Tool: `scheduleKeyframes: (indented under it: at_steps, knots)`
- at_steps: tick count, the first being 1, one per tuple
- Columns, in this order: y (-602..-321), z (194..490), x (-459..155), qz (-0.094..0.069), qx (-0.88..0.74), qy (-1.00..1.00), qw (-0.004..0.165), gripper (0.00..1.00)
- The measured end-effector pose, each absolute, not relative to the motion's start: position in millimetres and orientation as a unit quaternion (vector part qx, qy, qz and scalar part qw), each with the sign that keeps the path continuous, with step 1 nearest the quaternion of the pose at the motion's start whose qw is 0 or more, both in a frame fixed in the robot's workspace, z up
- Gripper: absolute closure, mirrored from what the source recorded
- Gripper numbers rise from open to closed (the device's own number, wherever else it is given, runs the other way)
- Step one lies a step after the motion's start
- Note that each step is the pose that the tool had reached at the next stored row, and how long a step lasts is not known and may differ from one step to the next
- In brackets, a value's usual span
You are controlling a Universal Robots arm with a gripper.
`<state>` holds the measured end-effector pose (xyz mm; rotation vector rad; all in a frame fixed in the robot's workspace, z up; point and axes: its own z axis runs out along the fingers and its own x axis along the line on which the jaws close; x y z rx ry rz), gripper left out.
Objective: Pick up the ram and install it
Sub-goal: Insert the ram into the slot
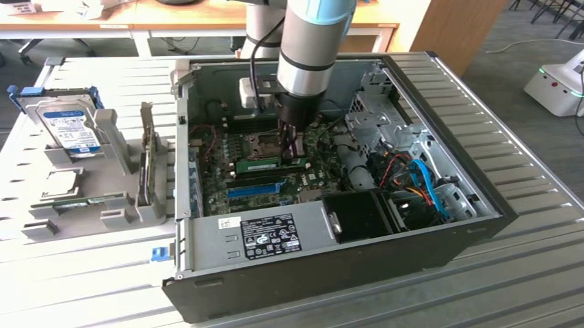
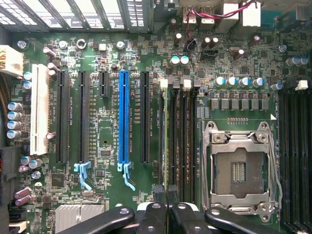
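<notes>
Tool [image 1: 292,156] pinching ram [image 1: 262,165] inside open case [image 1: 319,270] on slatted table [image 1: 520,273]; wooden desks [image 1: 91,20] behind.

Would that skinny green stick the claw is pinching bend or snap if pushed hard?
The ram looks straight end to end, so probably stiff. It is very thin edge-on, so sideways pushing might crack it. Likely light: the claw pinches it at one spot.
</notes>
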<state>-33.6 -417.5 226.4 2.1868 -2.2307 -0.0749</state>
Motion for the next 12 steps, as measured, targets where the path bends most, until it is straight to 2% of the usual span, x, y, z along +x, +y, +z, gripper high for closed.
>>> scheduleKeyframes:
  at_steps: [12]
  knots:
    - [-417.4, 226.3, -33.2, -0.024, 0.701, -0.713, 0.008, 0.88]
